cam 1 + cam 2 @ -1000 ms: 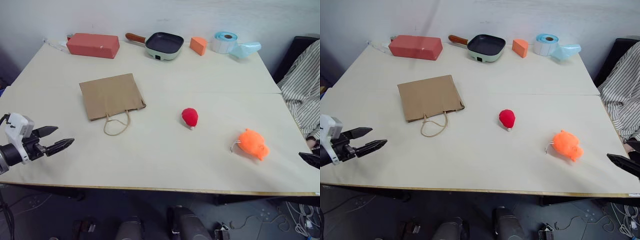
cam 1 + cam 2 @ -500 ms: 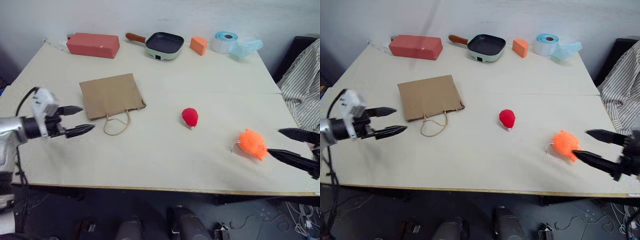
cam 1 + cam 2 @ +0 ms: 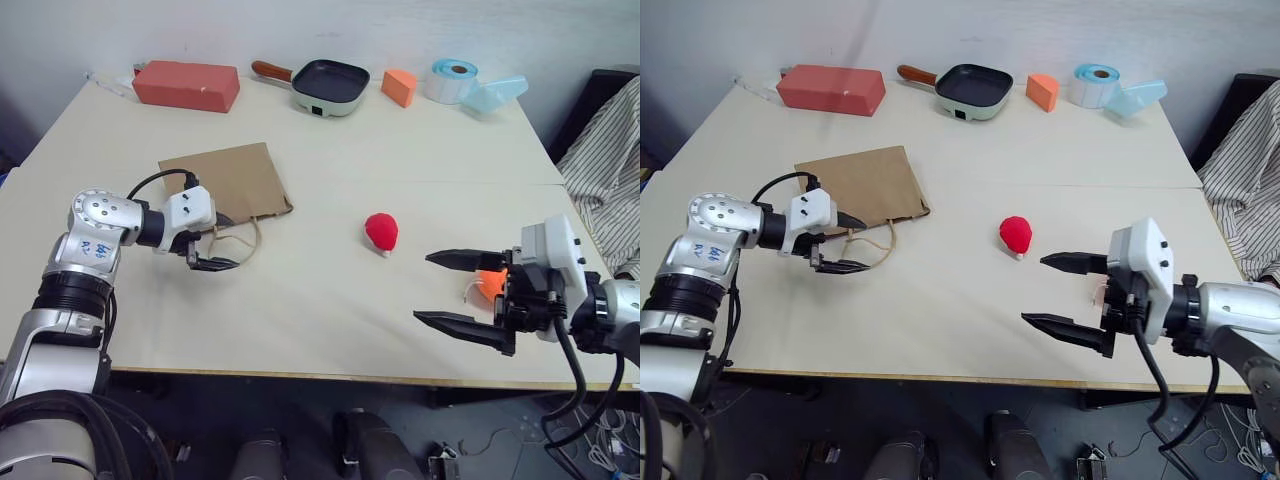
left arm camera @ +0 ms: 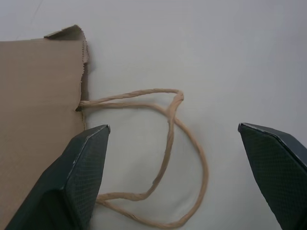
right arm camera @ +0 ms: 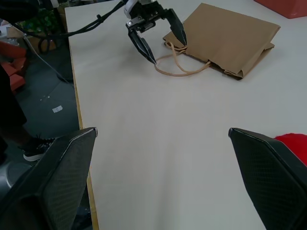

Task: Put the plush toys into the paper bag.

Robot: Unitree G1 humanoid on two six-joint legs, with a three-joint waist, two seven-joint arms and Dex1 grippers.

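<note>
Left end effector point(image 3: 217, 243) spread over bag handles point(image 3: 236, 250)

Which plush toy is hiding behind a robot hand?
The orange plush toy, half hidden behind the right gripper. The red one sits in plain sight.

A pale cream tabletop point(image 3: 400, 160) spans most of the room in view, made of two boards that meet along a thin seam running across it, with a light wooden edge at the near side. Behind it stands a plain whitish wall point(image 3: 300, 30), evenly lit, without strong shadows. Under the near edge the floor point(image 3: 300, 420) is dark grey, with loose cables point(image 3: 600, 425) lying at the right. Beyond the right far corner a dark chair back point(image 3: 590, 100) shows, and striped cloth point(image 3: 610, 170) hangs at the right edge.
</note>
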